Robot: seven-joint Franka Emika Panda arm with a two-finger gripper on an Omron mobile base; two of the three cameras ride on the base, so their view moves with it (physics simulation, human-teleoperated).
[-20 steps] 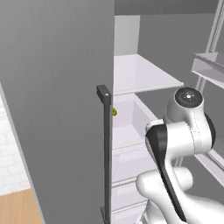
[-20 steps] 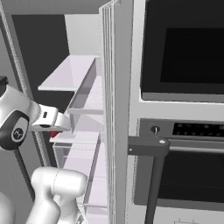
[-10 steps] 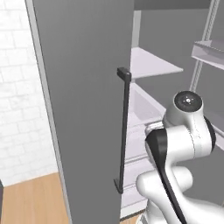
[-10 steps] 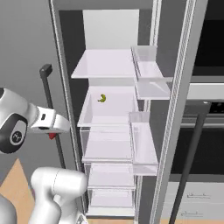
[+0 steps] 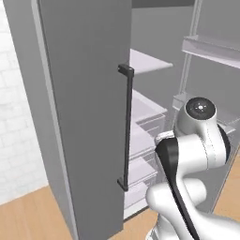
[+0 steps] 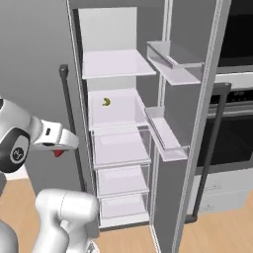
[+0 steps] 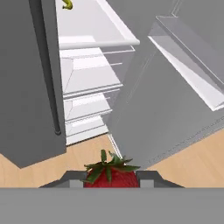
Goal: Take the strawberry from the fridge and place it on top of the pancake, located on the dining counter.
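At nine o'clock the fridge (image 7: 30, 87) door is seen, its white shelves toward twelve. The strawberry (image 7: 110, 174) is pinched at six o'clock inside the claw (image 7: 110, 178), leafy cap pointing outward, clear of the shelves.

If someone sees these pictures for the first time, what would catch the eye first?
Probably the red strawberry, pinched in the gripper at the bottom of the hand view, outside the fridge. Next, the fridge's right door stands wide open, showing white shelves with a small yellow item on the second one.
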